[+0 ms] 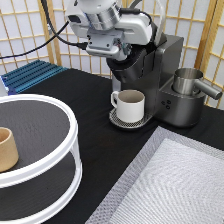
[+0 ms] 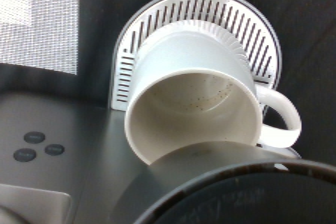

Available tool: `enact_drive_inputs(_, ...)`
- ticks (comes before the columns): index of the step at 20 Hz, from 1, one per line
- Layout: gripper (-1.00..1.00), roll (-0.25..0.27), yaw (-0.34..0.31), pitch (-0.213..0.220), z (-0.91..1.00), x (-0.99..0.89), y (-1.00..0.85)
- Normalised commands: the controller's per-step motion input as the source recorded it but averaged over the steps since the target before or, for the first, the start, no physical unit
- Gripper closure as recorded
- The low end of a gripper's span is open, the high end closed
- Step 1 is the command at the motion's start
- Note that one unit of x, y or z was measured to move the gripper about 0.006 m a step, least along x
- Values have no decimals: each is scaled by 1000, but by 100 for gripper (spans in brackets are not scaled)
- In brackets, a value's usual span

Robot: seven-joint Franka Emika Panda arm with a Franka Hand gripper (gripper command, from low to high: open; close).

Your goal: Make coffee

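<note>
My gripper (image 1: 119, 54) hangs at the exterior view's top, right over the round dark brew head (image 1: 127, 74) of the grey coffee machine (image 1: 172, 70); it looks pressed against the head. A white handled mug (image 1: 131, 105) stands empty on the machine's round drip grille (image 1: 116, 120), under the brew head. In the wrist view I look down into the mug (image 2: 191, 112), with the grille (image 2: 176, 22) behind it and the brew head's rim (image 2: 232, 195) in front. The coffee pod is out of view.
A steel jug (image 1: 187, 80) stands at the machine's right. A tan handleless cup (image 1: 6, 149) sits on a white two-tier round rack (image 1: 60, 167) at the left. A grey mesh mat (image 1: 170, 185) lies at the bottom right. A blue rack (image 1: 30, 75) lies at the back left.
</note>
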Motion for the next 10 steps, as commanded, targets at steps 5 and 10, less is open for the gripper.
enact_drive_inputs(5,100,-3,-152,13,-4,0,436)
enact_drive_inputs(10,100,0,-140,2,0,-57,272)
